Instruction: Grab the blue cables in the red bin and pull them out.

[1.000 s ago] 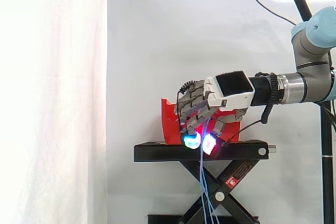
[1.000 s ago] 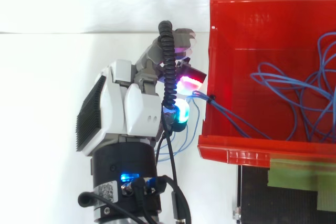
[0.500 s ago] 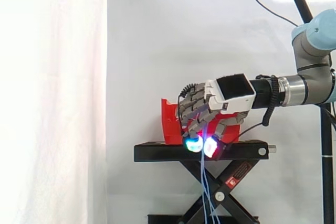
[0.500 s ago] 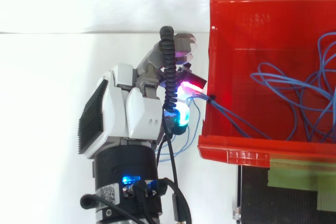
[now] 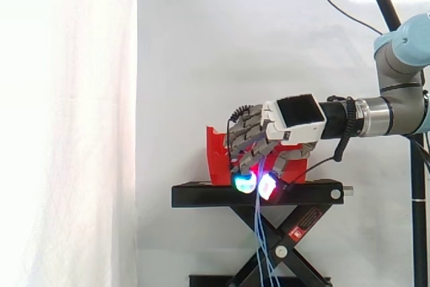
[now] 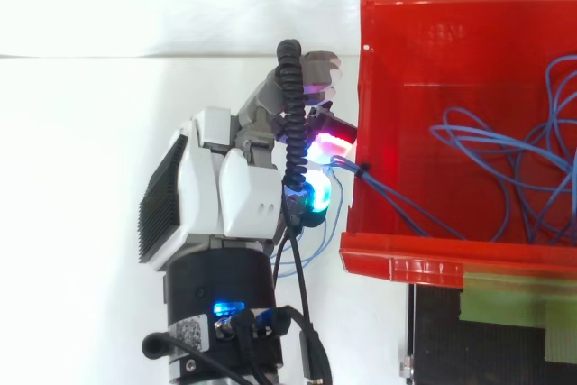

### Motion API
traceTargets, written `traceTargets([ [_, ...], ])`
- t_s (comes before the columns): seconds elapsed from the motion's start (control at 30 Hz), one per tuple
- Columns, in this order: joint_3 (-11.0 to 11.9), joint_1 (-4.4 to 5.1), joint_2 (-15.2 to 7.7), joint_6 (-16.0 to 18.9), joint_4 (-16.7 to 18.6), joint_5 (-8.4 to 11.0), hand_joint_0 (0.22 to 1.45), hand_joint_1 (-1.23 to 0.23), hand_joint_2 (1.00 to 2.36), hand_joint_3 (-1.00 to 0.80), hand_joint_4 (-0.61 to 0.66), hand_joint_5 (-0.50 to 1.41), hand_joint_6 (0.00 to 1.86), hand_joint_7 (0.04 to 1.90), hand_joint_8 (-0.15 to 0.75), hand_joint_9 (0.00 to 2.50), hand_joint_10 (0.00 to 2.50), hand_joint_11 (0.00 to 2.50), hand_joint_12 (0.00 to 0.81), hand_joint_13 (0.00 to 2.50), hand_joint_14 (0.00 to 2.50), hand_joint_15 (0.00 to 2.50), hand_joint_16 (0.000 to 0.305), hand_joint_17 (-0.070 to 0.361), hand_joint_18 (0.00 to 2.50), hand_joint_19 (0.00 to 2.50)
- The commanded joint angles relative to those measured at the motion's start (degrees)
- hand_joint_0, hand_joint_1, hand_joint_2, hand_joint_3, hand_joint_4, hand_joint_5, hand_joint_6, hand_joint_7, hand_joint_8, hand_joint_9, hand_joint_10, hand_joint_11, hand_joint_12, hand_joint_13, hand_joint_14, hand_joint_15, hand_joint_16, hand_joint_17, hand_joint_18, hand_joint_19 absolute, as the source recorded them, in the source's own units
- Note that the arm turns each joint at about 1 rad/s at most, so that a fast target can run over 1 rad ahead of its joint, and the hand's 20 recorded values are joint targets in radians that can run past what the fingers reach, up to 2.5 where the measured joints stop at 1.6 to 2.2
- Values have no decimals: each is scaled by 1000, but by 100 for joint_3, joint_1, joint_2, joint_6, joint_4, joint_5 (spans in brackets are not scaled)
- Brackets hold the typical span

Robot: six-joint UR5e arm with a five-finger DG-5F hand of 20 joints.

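1. at the outer left wall of the red bin [image 6: 433, 254], the hand [image 6: 225, 200] is curled, and its glowing pads [image 6: 329, 144] stand apart on either side of the blue cables [image 6: 505, 169] just where they cross over the wall.
2. since one second ago the hand has shifted only slightly, a little closer to the bin. the loops inside the bin keep the same shape.
3. i judge that the grip is not yet made and the pulling has not started, because most of the cable lies in the bin.
4. in the side view some strands hang below the hand, in front of the black stand [image 5: 201, 196].
5. the glow hides the exact gap. the picture edges cut off the far loops and the hanging ends.
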Motion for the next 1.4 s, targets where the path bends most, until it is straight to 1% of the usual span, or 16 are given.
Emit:
traceTargets([
  [0.0, 0, 4, -3, -86, 8, 0, 827, -908, 1000, -1000, 35, 949, 12, 728, 241, 810, 19, 576, 351, 650, 19, 545, 45, 101, 594, 730],
  [0.03, 0, 4, -3, -130, 34, 0, 826, -909, 1000, -1000, 46, 935, 13, 703, 240, 812, 17, 577, 350, 650, 21, 544, 45, 101, 594, 730],
  [0.07, 0, 4, 6, -139, 34, 9, 825, -910, 1000, -1000, 27, 880, 14, 650, 239, 809, 17, 569, 351, 653, 18, 544, 45, 101, 597, 730],
  [0.13, 0, 4, 6, -139, 34, 9, 825, -911, 1000, -1000, 37, 860, 14, 618, 237, 796, 19, 572, 352, 653, 18, 546, 45, 101, 599, 730],
  [0.5, 0, 4, -3, -139, 17, 9, 825, -913, 1000, -1000, 53, 820, 14, 545, 237, 784, 17, 564, 352, 651, 20, 540, 45, 101, 597, 728],
  [0.87, -9, -5, -3, -139, -80, 9, 832, -916, 1000, -1000, 65, 846, 15, 552, 235, 785, 17, 562, 351, 651, 18, 540, 45, 101, 597, 730],
  [1.17, -9, -5, -3, -139, -53, 9, 839, -917, 1000, -1000, 61, 864, 15, 574, 239, 789, 18, 560, 350, 652, 20, 543, 44, 100, 601, 731],
  [1.3, 0, -5, -3, -139, -62, 9, 854, -916, 1000, -1000, 46, 878, 15, 620, 237, 792, 17, 563, 348, 654, 20, 541, 44, 99, 604, 730],
  [1.37, 0, -5, 6, -139, -71, 9, 870, -924, 1000, -1000, 0, 877, 14, 699, 240, 791, 20, 579, 347, 655, 18, 543, 44, 99, 608, 724],
])
